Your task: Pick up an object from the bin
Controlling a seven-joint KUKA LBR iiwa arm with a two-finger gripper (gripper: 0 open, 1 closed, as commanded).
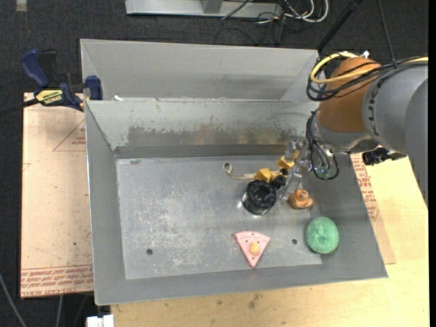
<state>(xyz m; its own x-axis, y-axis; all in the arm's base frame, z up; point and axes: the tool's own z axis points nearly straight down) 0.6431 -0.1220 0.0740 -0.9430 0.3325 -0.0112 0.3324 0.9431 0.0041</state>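
Note:
My gripper (298, 161) hangs low at the bin's right rear, just above a cluster of small things. Right below it lies a small orange-tan piece (300, 199). To its left sits a black lumpy object (259, 196) with yellow parts (263, 175) on its far side. A thin beige curved strip (236, 173) trails off to the left of those yellow parts. Nothing shows held in the gripper.
A green fuzzy ball (321, 235) rests near the bin's front right corner. A pink triangular slice with a yellow spot (252, 246) lies at the front, left of the ball. The arm with its orange cover and cables comes in over the right rim.

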